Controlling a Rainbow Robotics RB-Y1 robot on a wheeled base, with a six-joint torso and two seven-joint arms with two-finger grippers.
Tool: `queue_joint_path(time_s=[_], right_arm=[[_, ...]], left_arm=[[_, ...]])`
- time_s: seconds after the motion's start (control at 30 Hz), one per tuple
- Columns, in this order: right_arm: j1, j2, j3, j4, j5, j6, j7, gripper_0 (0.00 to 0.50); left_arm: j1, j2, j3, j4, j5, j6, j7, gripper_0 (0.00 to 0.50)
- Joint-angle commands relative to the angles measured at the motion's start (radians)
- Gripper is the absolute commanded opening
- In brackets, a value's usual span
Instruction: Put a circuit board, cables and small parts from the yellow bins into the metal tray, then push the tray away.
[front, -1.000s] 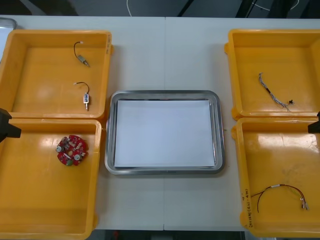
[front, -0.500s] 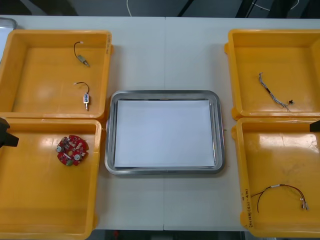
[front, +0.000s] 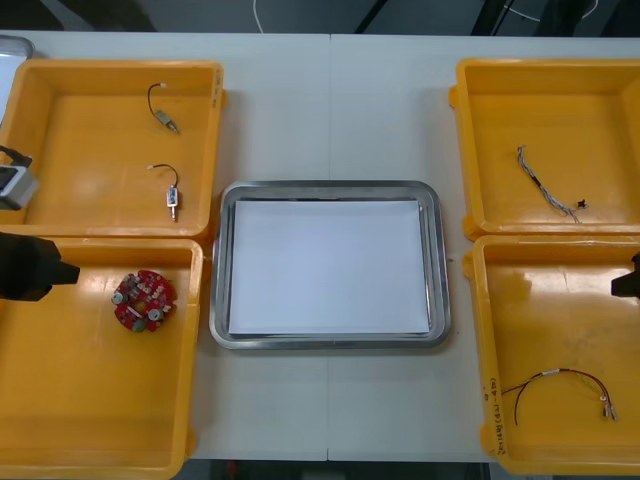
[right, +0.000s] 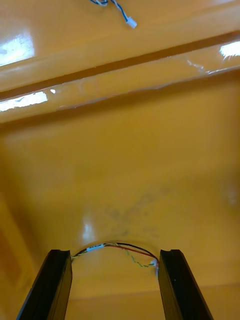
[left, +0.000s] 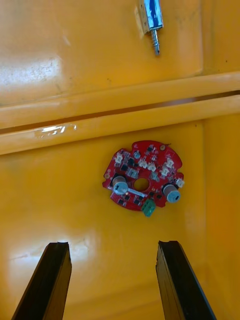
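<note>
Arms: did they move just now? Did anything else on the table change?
The left gripper slid in from the table's left edge over the near left bin, toward the board. The right gripper crept a little toward the robot over the near right bin. Both are open and took hold of nothing. Board, cables, small parts and tray stayed put.

I read the yellow bins (front: 100, 400) as smooth plastic with a wet-looking gloss; bright highlights sit on floors and rims in both wrist views. On the metal tray (front: 330, 186) I note a polished, mirror-like rim and a flat white inside, matt, paper-like. The table (front: 330, 100): light, smooth, dull. The circuit board (left: 144, 175): red lacquered face, small shiny metal caps. The small metal part (left: 152, 15): bright bare metal. The left gripper (left: 112, 245) has fingers (left: 47, 282) of matt black.
</note>
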Motion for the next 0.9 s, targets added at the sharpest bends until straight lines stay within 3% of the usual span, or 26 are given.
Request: queue_joint_path(time_s=[0.03,0.43,0.9], right_arm=[[0.030,0.059,-0.033,-0.068,0.003,0.003,-0.125,0.500],[0.139,0.105,0.019,-0.174,0.025,0.003,-0.352,0.500],[0.188,0.186,0.098,-0.187,0.063,0.003,-0.625,0.500]], left_arm=[[0.048,0.023,-0.050,-0.004,-0.043,-0.065,-0.012,0.500],[0.049,0.022,-0.189,0.027,-0.199,-0.195,0.003,0.500],[0.045,0.020,-0.307,0.124,-0.254,-0.350,0.005,0.500]])
